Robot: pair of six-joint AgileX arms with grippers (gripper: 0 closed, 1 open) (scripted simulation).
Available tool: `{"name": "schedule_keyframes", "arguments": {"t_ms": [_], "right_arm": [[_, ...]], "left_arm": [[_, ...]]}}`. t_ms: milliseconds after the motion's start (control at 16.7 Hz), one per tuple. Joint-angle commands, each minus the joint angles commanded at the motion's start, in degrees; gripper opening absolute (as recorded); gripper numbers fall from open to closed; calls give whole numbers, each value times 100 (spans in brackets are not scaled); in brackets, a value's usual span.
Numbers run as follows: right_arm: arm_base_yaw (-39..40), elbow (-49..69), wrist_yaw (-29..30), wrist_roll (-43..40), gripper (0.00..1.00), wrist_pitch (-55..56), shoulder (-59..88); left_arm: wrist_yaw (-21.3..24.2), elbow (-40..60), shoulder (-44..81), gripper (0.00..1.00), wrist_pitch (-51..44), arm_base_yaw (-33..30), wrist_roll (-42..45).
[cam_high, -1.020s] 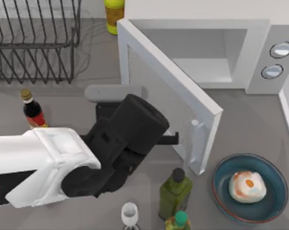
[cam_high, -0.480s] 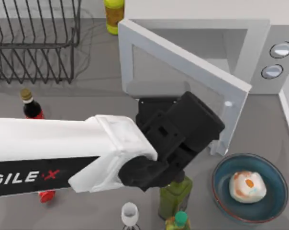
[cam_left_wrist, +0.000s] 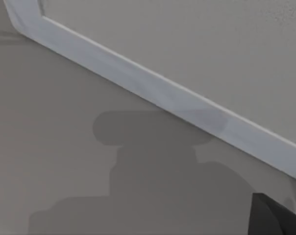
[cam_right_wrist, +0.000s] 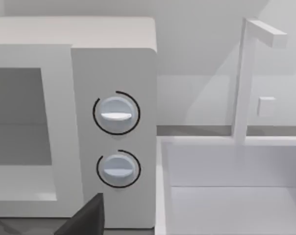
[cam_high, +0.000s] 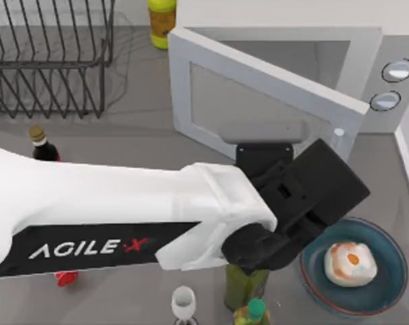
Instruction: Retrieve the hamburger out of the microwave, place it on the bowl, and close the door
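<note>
With the small whitish-cream hamburger (cam_high: 351, 264) already in the wide blue-teal bowl (cam_high: 387, 288), better to push the white hinged door (cam_high: 259, 101) steadily toward the boxy white microwave (cam_high: 387, 68); state of jaws impossible to tell.

The left arm (cam_high: 123, 223) reaches across the table from the top view's left, a long white link ending in a black wrist (cam_high: 306, 203). That wrist sits just in front of the door (cam_high: 259, 95), near its free edge, angled toward it. The gripper itself is hidden under the wrist, so its fingers cannot be made out.
</note>
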Motion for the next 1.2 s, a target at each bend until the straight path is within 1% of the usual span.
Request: {"name": "schedule_keyframes", "arguments": {"t_ms": [120, 240, 600, 720, 840, 1020, 1200], "right_arm": [[0, 0, 0, 0, 100, 0, 0], [0, 0, 0, 0, 100, 0, 0], [0, 0, 0, 0, 100, 0, 0], [0, 0, 0, 0, 100, 0, 0], [0, 0, 0, 0, 100, 0, 0], [0, 0, 0, 0, 100, 0, 0], [0, 0, 0, 0, 100, 0, 0]], "left_arm": [[-17, 90, 78, 0, -54, -28, -30], [-68, 425, 342, 0, -229, -120, -126], [-257, 2256, 1503, 0, -1034, -494, -525], [-299, 2685, 1796, 0, -1256, -579, -623], [-320, 2868, 1940, 0, -1367, -620, -672], [-321, 2876, 1947, 0, -1372, -622, -674], [-252, 2961, 2012, 0, -1319, -503, -581]]}}
